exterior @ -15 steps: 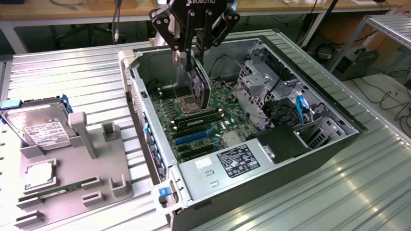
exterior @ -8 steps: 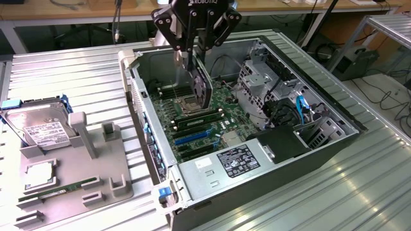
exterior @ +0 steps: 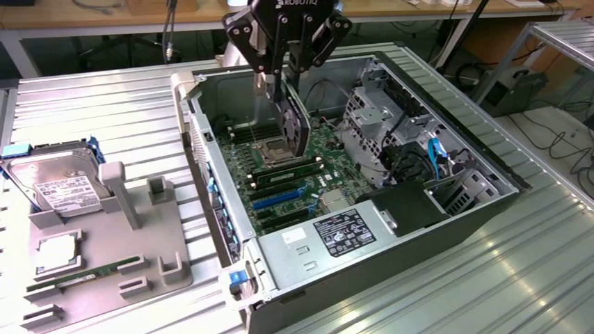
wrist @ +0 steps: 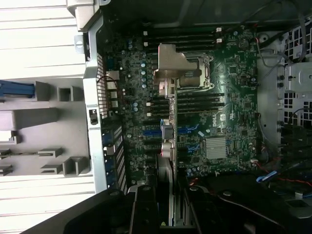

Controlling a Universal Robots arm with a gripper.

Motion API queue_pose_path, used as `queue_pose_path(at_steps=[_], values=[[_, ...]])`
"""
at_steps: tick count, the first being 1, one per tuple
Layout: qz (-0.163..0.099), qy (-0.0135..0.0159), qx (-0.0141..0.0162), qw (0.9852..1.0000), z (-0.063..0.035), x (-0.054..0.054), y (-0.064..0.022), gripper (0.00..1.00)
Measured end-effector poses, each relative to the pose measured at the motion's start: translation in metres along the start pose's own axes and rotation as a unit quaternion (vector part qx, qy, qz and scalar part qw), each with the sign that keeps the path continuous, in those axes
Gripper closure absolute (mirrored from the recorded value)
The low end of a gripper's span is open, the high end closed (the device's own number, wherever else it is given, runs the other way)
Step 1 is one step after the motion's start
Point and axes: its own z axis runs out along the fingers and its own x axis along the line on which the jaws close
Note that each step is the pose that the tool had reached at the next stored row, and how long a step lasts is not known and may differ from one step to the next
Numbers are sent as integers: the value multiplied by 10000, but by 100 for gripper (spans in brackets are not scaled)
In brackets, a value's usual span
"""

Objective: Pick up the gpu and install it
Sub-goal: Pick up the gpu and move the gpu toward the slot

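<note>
Upper centre: the tool (exterior: 280,78) clamps the gpu (exterior: 295,129) edge-down above the motherboard (exterior: 320,156); squaring it with 1 blue slot (exterior: 277,200) looks crucial.

A robotics lab: ribbed metal workbench (exterior: 111,104), open computer case (exterior: 399,268), cabled desks (exterior: 83,21) behind.
</note>
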Motion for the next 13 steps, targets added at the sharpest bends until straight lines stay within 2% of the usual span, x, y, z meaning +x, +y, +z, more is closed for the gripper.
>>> queue_pose_path(at_steps=[13], values=[[-1, 0, 6, 10000, 2, -51, 3, 74]])
